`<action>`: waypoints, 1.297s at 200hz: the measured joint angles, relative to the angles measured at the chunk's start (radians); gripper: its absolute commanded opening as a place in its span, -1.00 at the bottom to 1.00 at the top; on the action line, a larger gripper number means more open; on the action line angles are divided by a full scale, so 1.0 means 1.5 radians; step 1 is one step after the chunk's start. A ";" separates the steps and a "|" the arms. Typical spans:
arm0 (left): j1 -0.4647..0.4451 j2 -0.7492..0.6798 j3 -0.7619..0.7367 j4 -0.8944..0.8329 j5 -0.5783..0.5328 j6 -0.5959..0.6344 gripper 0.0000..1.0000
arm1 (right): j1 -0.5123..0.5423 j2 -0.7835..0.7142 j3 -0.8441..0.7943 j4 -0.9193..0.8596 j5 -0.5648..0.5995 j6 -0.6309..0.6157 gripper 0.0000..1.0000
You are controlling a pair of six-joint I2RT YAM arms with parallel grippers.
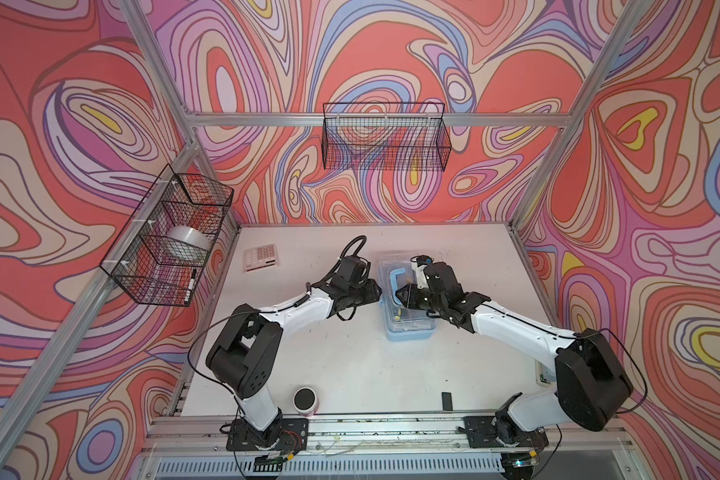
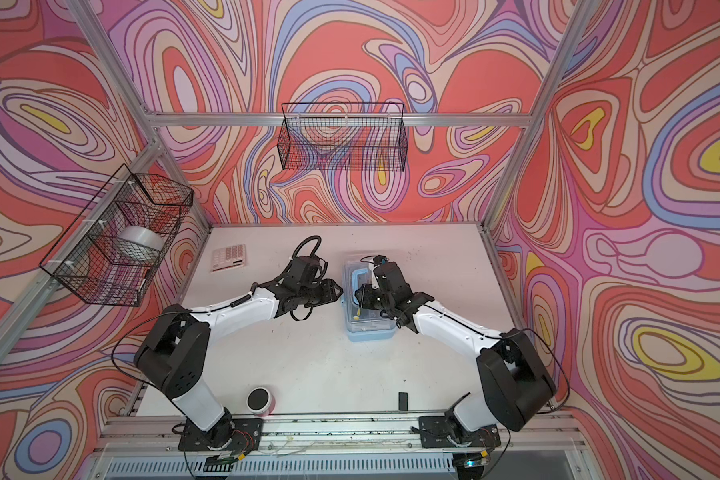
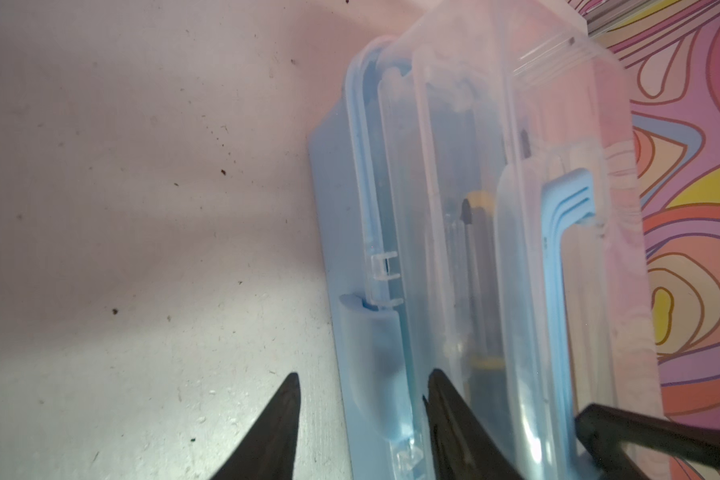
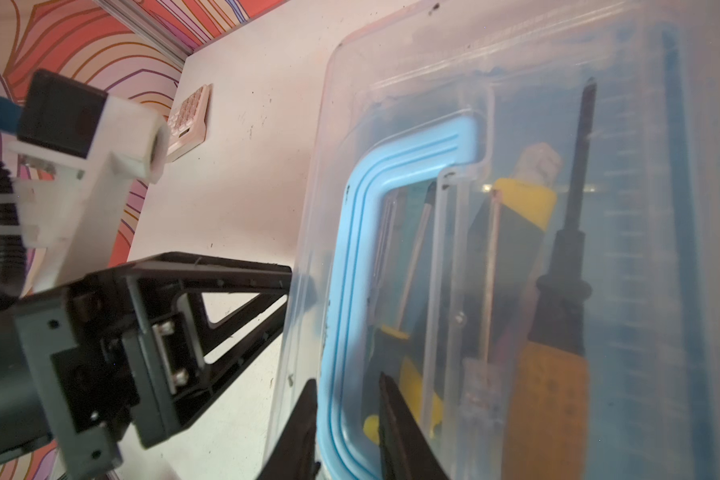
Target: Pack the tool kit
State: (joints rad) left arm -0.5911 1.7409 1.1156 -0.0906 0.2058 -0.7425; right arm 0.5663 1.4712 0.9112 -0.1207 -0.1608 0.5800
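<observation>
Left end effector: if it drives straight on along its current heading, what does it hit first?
Likely the blue side latch of the tool kit case: it sits right ahead, between the open fingers of the left end effector. Depth is unclear.

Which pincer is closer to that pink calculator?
Left. The left pincer is at the case's side facing the calculator; the right pincer grips the blue handle, farther off.

top views bright and evenly lit, sharp at centre; frame rails (image 1: 375,119) bow toward the edges. soft arm shadows on the white table (image 1: 350,365). wrist views soft, pink-tinted, close foreground blurred; faint glare on the clear lid (image 4: 391,104).
</observation>
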 measured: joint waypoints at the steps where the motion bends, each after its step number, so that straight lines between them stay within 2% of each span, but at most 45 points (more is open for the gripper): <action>1: 0.000 0.001 0.001 -0.001 -0.001 0.000 -0.01 | 0.000 0.000 0.000 0.000 0.000 0.000 -0.49; 23: -0.002 0.023 0.023 -0.024 -0.007 0.005 -0.04 | 0.000 0.006 0.001 0.006 -0.001 0.000 -0.49; 43: -0.003 0.032 0.033 -0.032 -0.008 0.006 -0.15 | 0.000 0.011 0.003 0.011 -0.001 0.000 -0.48; 101: 0.002 0.017 0.004 -0.007 -0.003 0.017 -0.31 | 0.000 0.013 0.004 0.011 -0.001 -0.002 -0.49; 139: 0.014 0.010 -0.028 -0.031 -0.005 0.017 -0.33 | 0.000 0.020 0.010 0.014 -0.008 -0.001 -0.49; 217: 0.015 0.020 -0.023 -0.011 0.031 0.018 -0.41 | 0.000 0.024 0.012 0.016 -0.013 -0.001 -0.49; 259: 0.015 0.038 -0.012 -0.007 0.041 0.015 -0.63 | 0.000 0.026 0.013 0.016 -0.013 -0.001 -0.50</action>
State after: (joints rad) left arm -0.5682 1.7973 1.0981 -0.1017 0.2676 -0.7197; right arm 0.5663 1.5097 0.9314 -0.0971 -0.1806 0.5781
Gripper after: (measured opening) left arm 0.231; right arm 0.250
